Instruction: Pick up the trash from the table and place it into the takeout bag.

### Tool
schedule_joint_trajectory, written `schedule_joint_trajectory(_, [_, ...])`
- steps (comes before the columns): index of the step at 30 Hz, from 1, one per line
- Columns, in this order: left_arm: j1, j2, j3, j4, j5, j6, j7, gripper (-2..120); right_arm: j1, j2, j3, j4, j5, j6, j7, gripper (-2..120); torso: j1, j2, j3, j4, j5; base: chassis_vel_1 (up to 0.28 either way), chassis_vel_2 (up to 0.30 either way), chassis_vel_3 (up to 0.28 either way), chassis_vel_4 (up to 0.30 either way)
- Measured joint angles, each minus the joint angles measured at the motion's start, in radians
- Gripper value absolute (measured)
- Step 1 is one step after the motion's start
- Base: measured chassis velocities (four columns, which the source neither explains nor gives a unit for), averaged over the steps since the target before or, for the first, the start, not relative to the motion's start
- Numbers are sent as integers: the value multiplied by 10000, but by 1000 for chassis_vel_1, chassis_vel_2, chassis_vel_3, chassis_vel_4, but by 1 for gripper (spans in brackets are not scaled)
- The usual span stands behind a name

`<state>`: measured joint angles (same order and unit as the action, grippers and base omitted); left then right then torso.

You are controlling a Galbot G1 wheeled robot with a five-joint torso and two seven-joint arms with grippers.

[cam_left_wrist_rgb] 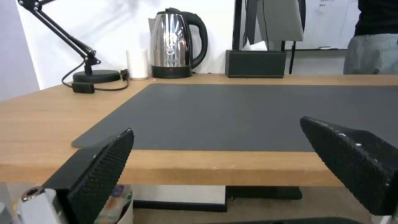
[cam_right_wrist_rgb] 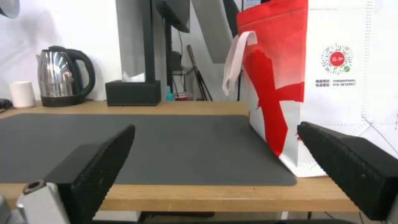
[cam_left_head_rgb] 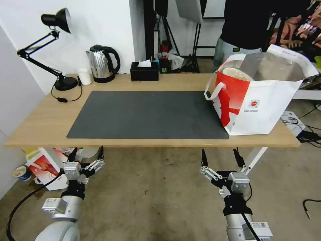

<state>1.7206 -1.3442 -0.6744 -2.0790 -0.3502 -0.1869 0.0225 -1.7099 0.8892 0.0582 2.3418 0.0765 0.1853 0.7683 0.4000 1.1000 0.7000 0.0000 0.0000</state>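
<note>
A: Where is the trash?

B: One round tan-white bowl shows inside the boxy white-and-red takeout bag with foil lining, at the right of the frame on my long light-wood desk. I count one bag, one bowl; the dark-grey mat carries only the bag's corner.

A: And your fingers?

B: Both pairs are spread wide and hold nothing, below the desk's near edge: left gripper at lower left, right gripper at lower right.

A: Which arm is closer to the bag?

B: The right; the bag stands ahead of it and a little rightward.
</note>
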Motion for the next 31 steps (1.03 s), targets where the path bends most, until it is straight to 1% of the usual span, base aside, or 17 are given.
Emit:
schedule_joint_trajectory(10, [120, -6, -56, -157, 66, 94, 27, 100, 0, 0, 0, 0, 0, 0, 0, 100, 0, 0, 0, 0, 1, 0, 0, 0, 0])
schedule_joint_trajectory(31, [162, -8, -64, -189, 41, 136, 44, 100, 0, 0, 0, 0, 0, 0, 0, 100, 0, 0, 0, 0, 0, 0, 0, 0, 0])
